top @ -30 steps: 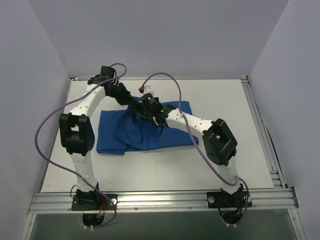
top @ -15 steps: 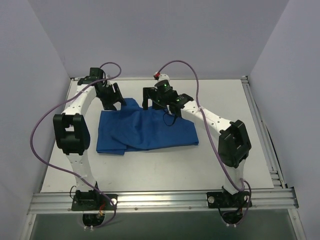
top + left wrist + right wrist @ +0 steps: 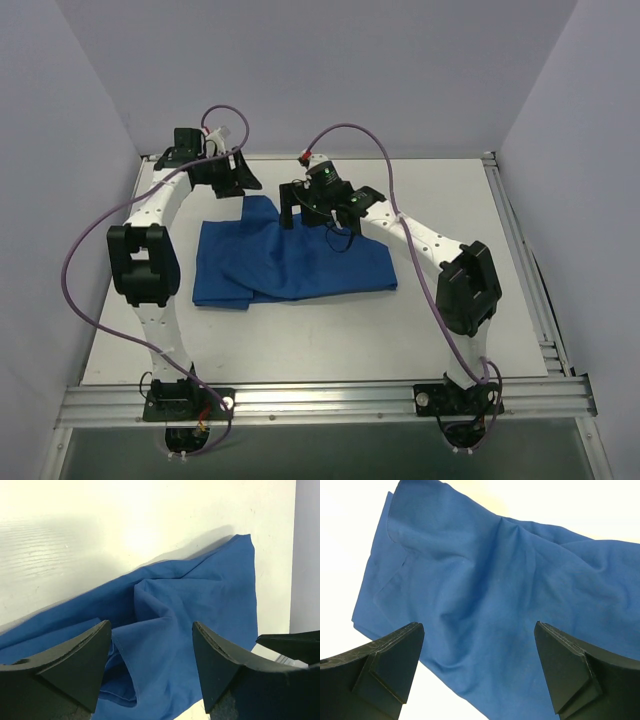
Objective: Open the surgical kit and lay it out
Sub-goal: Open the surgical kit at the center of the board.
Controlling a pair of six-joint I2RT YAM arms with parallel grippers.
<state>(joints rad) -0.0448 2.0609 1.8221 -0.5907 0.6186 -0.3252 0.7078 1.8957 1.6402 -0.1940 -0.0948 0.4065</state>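
Blue wrap (image 3: 290,262) lies on the table (image 3: 330,340) in the top view, long axis left to right, far edge under the released right gripper (image 3: 298,208), with the left gripper (image 3: 232,180), also released, just past its far left corner. Left wrist view: cloth low between empty jaws; right wrist view: cloth fills the gap, so the right arm seems nearer

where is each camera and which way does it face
top external: above, behind the bases, looking down on the blue cloth wrap; both arms show
left wrist: on the left gripper, facing the wrap's folds; open fingers show
right wrist: on the right gripper, facing the wrap; open fingers show
shared: every view sees the wrap
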